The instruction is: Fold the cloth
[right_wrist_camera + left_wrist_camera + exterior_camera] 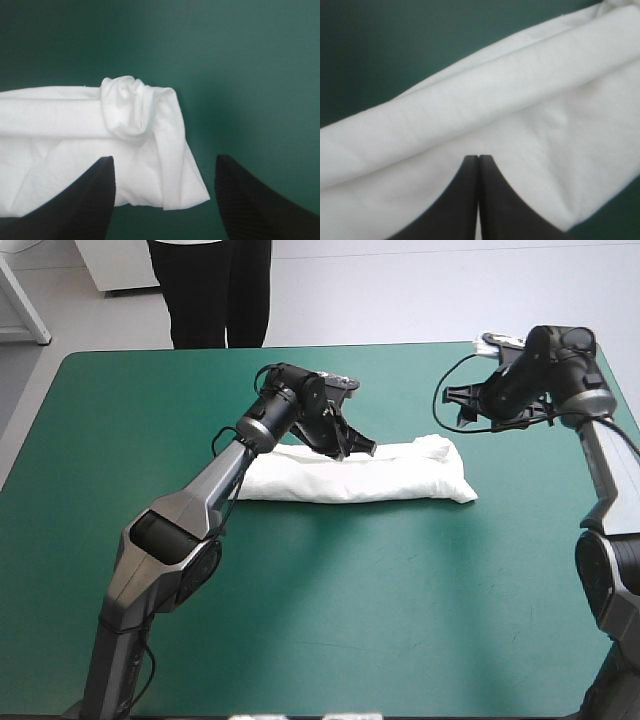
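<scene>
Teal-green counter point(400, 620), with the white T-shirt point(400, 478) mid-counter as a long folded bundle running left to right. Left end effector point(478, 159): black fingers pressed together into one point, tip at the bundle's far long edge near its middle. Can't tell if it touches the cloth. Left arm stretched forward, wrist pitched down. Right end effector point(164, 158): fingers spread wide, hovering clear over the bundle's bunched right end. Right arm raised, wrist turned toward the bundle.
</scene>
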Controlling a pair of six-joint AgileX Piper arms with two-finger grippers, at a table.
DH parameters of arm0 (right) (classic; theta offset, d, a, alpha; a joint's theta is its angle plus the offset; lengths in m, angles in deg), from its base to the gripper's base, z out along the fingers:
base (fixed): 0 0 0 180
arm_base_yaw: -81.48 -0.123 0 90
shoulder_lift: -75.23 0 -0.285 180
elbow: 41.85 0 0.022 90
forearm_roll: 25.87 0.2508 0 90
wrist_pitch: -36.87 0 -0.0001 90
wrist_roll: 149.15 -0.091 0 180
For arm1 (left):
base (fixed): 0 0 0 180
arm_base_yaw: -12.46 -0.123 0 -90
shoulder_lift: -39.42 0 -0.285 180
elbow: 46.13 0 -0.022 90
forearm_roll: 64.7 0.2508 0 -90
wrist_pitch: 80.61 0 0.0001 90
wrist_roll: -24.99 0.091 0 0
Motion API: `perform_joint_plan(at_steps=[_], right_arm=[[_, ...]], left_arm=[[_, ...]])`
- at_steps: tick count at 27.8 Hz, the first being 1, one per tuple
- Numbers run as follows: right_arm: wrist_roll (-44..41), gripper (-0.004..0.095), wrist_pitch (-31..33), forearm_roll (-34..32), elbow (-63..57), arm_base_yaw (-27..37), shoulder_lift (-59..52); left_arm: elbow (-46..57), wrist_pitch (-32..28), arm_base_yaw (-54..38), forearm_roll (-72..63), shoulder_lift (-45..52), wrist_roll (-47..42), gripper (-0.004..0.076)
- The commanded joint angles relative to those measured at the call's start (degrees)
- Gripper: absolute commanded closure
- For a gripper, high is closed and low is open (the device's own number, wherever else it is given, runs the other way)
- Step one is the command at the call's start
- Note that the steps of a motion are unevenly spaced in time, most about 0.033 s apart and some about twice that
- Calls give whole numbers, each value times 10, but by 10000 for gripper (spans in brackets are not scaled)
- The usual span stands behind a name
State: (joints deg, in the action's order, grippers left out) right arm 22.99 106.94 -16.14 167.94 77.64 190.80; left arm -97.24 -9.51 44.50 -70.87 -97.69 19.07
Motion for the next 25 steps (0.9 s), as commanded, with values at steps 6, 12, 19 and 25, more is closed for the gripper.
perform_joint_plan(at_steps=[6,12,19,25], right_arm=[[32,359,-7,79,12,90,-42],[75,363,6,127,-7,100,-42],[177,244,-5,220,-140,100,-30],[218,241,-26,255,-170,100,2]], left_arm=[[-18,1,21,-27,-30,2,734],[-18,0,27,-29,-42,2,734],[-18,3,27,-28,-42,7,734],[-18,2,27,-29,-42,7,734]])
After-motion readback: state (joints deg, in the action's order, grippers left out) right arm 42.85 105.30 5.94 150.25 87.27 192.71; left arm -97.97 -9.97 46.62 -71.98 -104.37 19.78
